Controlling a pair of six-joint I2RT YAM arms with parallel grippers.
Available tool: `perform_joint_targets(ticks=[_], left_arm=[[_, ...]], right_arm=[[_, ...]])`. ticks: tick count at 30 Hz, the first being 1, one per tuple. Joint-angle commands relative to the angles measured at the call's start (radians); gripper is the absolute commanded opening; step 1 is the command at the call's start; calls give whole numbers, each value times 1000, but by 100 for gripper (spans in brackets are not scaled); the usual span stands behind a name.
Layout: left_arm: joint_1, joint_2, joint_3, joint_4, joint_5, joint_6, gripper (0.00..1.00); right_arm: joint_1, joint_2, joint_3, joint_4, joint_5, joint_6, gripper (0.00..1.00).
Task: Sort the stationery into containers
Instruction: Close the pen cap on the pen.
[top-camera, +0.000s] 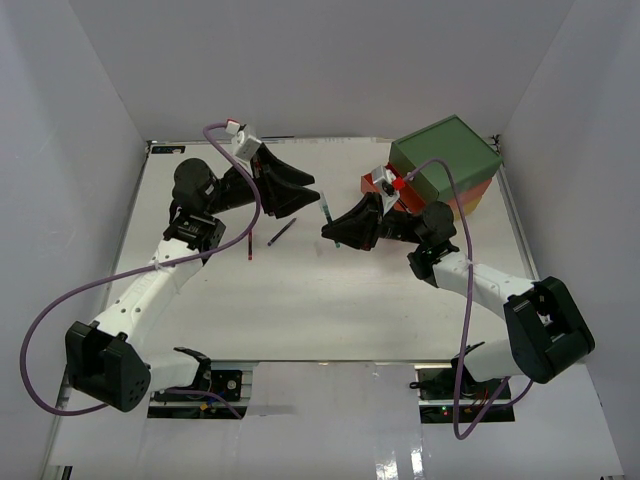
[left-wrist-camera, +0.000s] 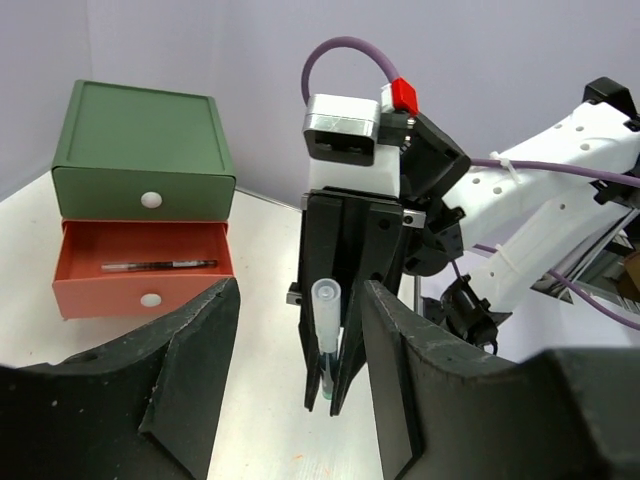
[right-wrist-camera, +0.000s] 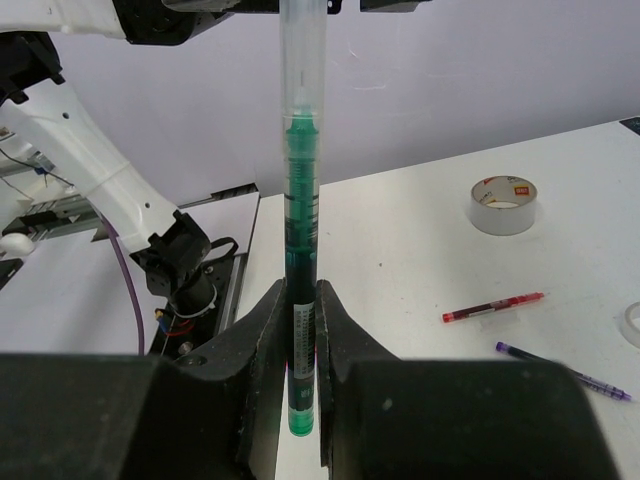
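White table (top-camera: 330, 300), pale grey walls (top-camera: 320, 60) on three sides, glossy near edge (top-camera: 330, 440)

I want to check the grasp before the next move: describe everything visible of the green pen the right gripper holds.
The green pen is a slim, clear plastic barrel with green ink showing inside, a printed label band low down and a pale translucent end. It stands lengthwise between the fingers of the right gripper, clamped on both sides near its labelled part, most of its length sticking out past them.
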Motion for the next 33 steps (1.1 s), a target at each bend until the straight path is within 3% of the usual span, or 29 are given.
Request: perform_joint_targets(ticks=[1,11,21,33], left_arm=[[-1,-19,18,56,55,-26,62],[-12,-12,0,61,33,-58,55],[-75,4,30,-20,-95,-23,52],[-128,21,44,-40,-138,-9,39]], right_arm=[[-4,-25,21,67,-6,7,8],[-2,-20,32,58,4,3,8],[-4,-22,37,30,20,-18,8],[-4,-25,40,13,27,-33,8]])
